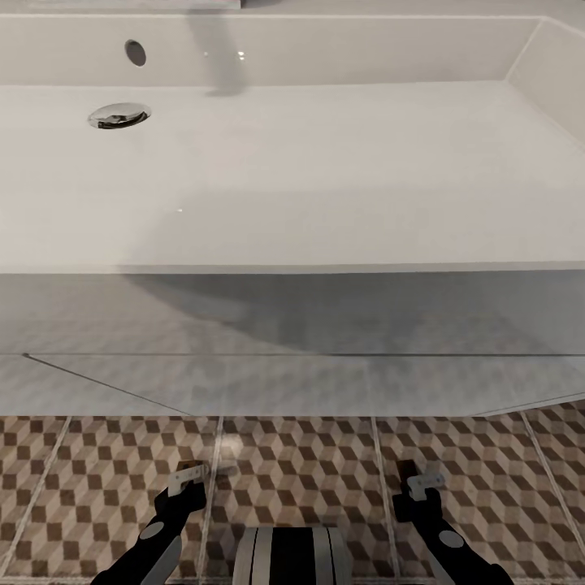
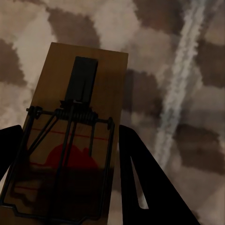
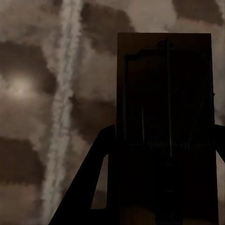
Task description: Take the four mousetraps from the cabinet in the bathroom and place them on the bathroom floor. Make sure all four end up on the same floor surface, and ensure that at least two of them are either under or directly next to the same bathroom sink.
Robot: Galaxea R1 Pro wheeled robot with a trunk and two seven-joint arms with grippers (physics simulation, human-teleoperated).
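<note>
**Two traps carried to the sink, ready to go down**

The robot stands facing a broad white sink basin [image 1: 325,179], its chrome drain [image 1: 119,115] off to the left, with the cube-patterned bathroom floor [image 1: 301,463] running along below the pale front of the unit. Both arms hang low over those tiles.

The left gripper [image 2: 65,154] has its dark fingers [image 2: 140,178] closed against the long edges of a mousetrap [image 2: 82,117]. The tan board sits between them, with its coil spring, wire bar and red spot facing the wrist camera and the tiles and a grout line beyond. The right gripper [image 3: 164,154] likewise pinches a second mousetrap [image 3: 164,93], seen in deep shadow, its wire frame just traceable. From the head camera the two traps are small dark brown shapes at the arm tips, the left one [image 1: 189,475] and the right one [image 1: 426,483], both above the tiles just in front of the sink.

By my reading this is the placing step: two of the four traps are in position to be set beside the sink. Whether either board already touches the floor I cannot tell. The next move calls for lowering each until it lies flat, then spreading the fingers and lifting straight away so the boards do not skid.

No brand, label or writing can be read anywhere.
</note>
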